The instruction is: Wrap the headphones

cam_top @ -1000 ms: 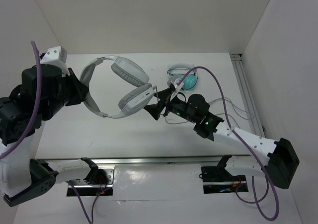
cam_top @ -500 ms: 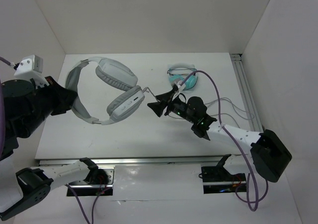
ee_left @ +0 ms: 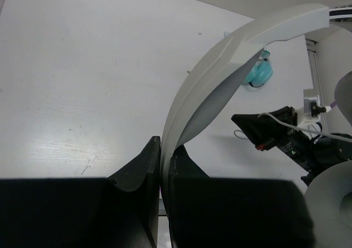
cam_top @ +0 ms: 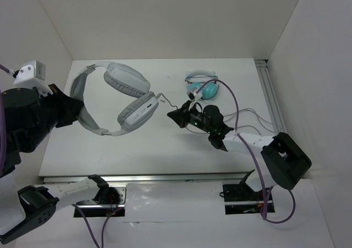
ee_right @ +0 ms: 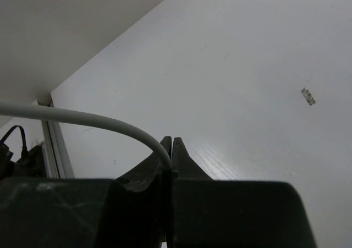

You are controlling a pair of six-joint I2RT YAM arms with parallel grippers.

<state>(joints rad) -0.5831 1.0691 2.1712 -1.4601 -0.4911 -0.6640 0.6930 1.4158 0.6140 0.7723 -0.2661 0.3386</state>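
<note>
White walls close in a white table [cam_top: 165, 149], and you have both arms reaching over it. Use the small teal headphones [cam_top: 204, 88] near the back of the table as your marker.

The grey headphones [cam_top: 136, 110] are to the left of the teal headphones and well apart from them. Their headband [cam_top: 82, 108] is on the far side from the teal pair and the two earcups [cam_top: 127, 80] face towards it.

Your left gripper [ee_left: 164, 154] is the farthest thing from the teal headphones. Its jaws are closed flat on the edge of the headband, which arcs up and away in the left wrist view. From above you cannot tell whether the earcups touch the table.

Your right gripper [cam_top: 175, 114] is between the two pairs of headphones, just in front of the teal pair. Its fingers are pinched together with almost no gap. In the right wrist view the thin grey cable [ee_right: 82, 117] curves down and ends between the fingertips, so you are holding the cable. From above, the cable runs from the nearer earcup across to that gripper.
</note>
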